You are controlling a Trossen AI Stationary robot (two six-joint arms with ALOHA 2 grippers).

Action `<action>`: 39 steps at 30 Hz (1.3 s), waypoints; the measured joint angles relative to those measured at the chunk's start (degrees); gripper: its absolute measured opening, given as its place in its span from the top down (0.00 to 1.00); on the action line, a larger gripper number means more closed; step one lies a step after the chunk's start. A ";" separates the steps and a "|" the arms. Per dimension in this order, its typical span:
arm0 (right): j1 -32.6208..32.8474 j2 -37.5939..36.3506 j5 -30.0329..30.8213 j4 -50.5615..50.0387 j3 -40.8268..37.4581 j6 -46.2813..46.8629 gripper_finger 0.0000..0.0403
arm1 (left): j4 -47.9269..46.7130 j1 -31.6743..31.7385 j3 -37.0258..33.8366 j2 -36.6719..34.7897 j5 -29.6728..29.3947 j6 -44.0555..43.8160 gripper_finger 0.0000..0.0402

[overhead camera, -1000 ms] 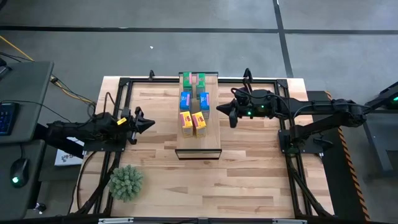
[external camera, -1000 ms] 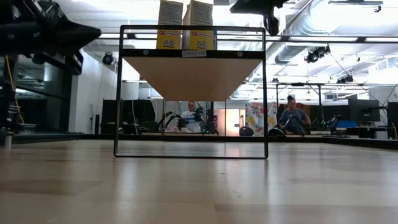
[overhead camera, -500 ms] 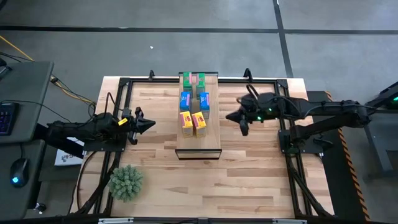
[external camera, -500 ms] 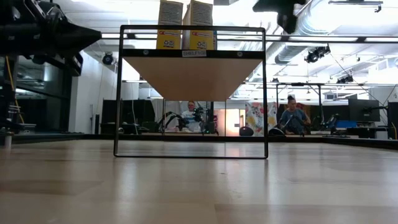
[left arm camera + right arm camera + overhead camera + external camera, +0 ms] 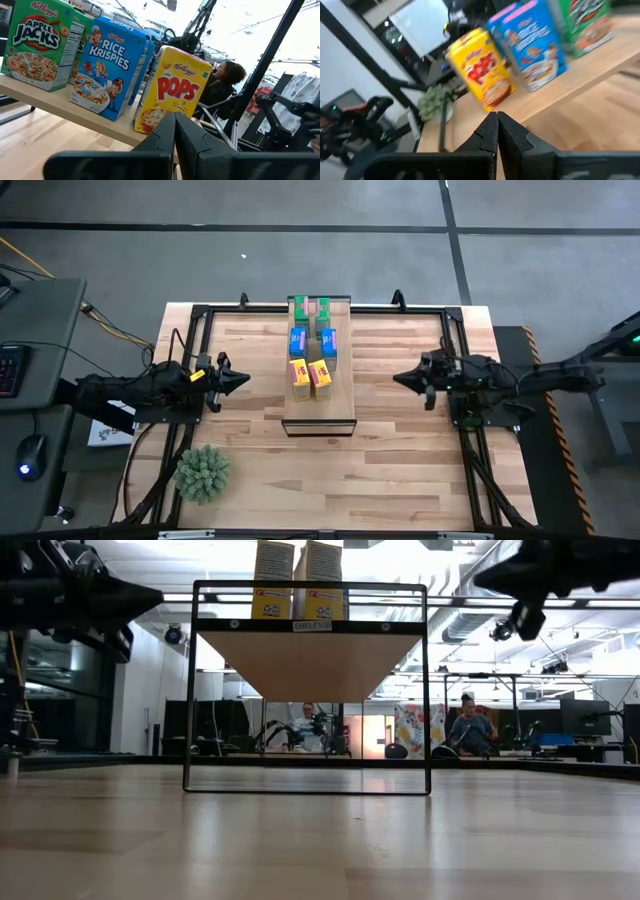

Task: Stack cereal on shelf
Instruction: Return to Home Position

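Six cereal boxes (image 5: 312,340) stand on the shelf (image 5: 338,412) in three pairs: two green boxes (image 5: 311,307), two blue boxes (image 5: 313,340), two yellow boxes (image 5: 310,375). My left claw (image 5: 243,379) hovers over the worktop (image 5: 400,470) left of the shelf, fingers pressed together. My right claw (image 5: 398,378) hangs well off to the shelf's right, likewise pressed together.

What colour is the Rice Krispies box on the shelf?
Blue. The Rice Krispies box shows best in the left wrist view.
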 joint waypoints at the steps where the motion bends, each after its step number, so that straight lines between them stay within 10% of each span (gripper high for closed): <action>1: -1.01 -2.46 -0.33 -0.19 -1.11 -0.71 1.00 | -0.16 0.00 0.00 -0.10 -0.01 0.00 1.00; 14: -5.19 -22.90 -3.06 0.28 -12.29 -10.09 1.00 | -7.06 -0.04 0.04 -0.15 1.40 0.02 1.00; 39: -4.97 -25.18 -5.23 -0.51 -19.91 -10.07 1.00 | -7.06 -0.02 0.04 0.01 1.42 0.02 1.00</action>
